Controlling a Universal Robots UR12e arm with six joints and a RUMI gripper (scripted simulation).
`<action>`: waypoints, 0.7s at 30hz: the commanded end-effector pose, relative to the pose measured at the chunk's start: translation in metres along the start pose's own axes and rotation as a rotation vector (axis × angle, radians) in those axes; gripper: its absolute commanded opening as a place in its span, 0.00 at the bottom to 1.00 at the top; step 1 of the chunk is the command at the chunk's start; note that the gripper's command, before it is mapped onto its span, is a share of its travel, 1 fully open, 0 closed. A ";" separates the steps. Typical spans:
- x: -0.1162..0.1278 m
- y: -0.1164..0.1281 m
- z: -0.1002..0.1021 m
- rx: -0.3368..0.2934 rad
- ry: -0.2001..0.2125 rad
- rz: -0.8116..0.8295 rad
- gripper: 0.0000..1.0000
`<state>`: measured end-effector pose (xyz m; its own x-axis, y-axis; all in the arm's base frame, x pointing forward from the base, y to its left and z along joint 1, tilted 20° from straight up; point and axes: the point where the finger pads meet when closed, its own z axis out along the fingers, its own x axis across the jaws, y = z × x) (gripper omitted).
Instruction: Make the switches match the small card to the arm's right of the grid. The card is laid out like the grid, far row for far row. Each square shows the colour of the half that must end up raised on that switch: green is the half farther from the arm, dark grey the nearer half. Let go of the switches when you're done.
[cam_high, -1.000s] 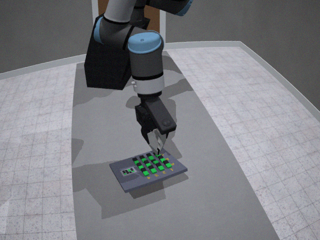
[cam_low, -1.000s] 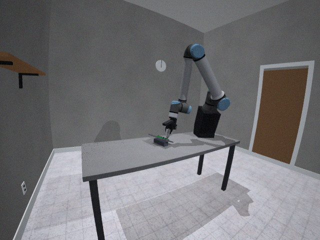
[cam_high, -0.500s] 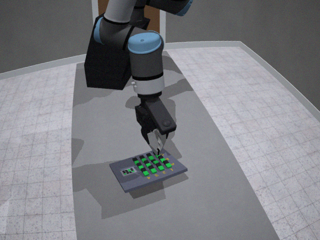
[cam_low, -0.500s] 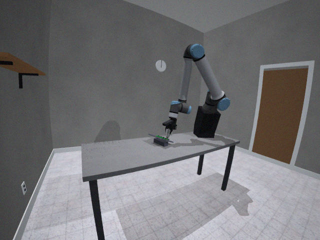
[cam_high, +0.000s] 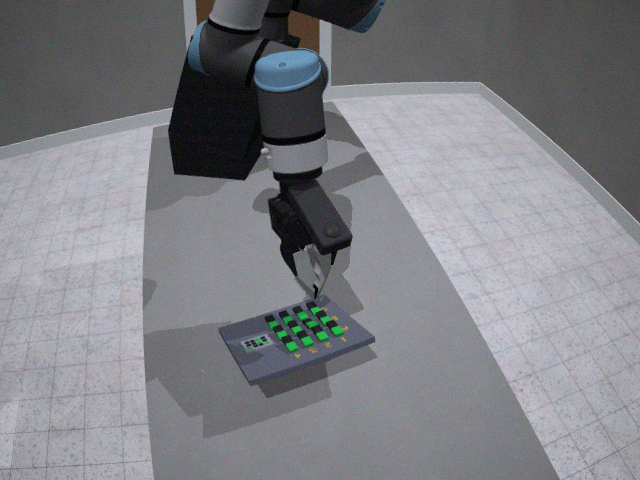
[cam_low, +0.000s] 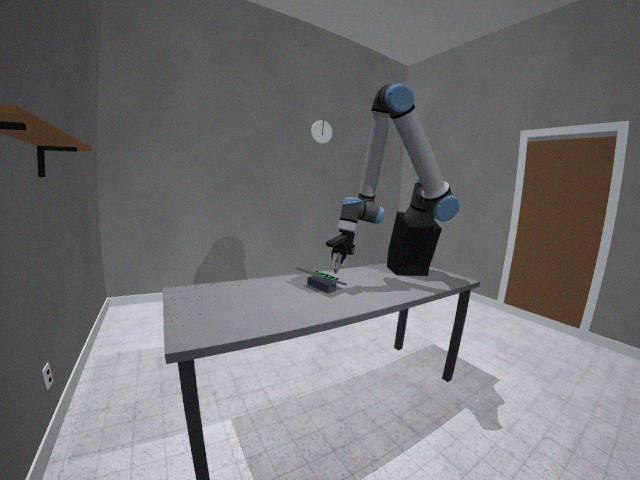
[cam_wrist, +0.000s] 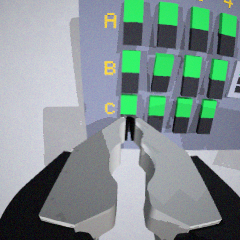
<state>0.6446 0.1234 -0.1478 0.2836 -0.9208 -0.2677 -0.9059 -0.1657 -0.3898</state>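
A grey switch panel lies on the table and carries a grid of rocker switches, each half green and half dark grey. In the wrist view the rows are marked A, B and C. The small card sits on the panel beside the grid, and only its edge shows in the wrist view. My gripper is shut and empty, pointing down. Its tips are at the dark near half of the first switch in row C. I cannot tell whether they touch it. The gripper also shows in the exterior view.
The panel lies near the middle of a long grey table. The arm's black base stands at the far end. A door is in the right-hand wall.
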 end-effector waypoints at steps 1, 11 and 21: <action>0.000 0.000 -0.007 0.000 0.000 0.000 0.00; 0.000 0.000 -0.007 0.000 0.000 0.000 0.00; 0.000 -0.001 -0.007 0.000 -0.001 0.006 0.00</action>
<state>0.6427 0.1211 -0.1423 0.2823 -0.9209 -0.2687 -0.9064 -0.1644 -0.3891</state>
